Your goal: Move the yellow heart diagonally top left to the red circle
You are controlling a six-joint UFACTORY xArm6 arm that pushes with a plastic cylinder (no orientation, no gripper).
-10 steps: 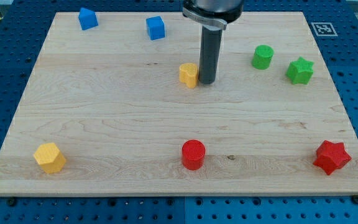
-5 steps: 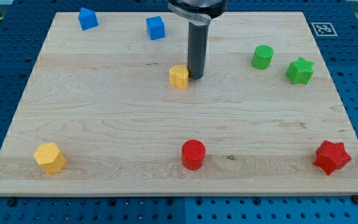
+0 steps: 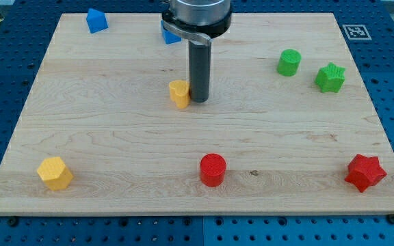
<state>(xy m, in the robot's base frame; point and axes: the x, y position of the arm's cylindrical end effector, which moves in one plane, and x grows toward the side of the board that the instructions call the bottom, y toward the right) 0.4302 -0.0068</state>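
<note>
The yellow heart lies on the wooden board a little left of the middle. My tip touches the heart's right side. The red circle stands near the view's bottom, below and to the right of the heart.
A yellow hexagon sits at the bottom left. A red star sits at the bottom right. A green cylinder and a green star are at the upper right. Two blue blocks are at the top, one partly hidden by the arm.
My tip has slid to the view's left and slightly down, pushing the yellow heart left and a little down with it.
</note>
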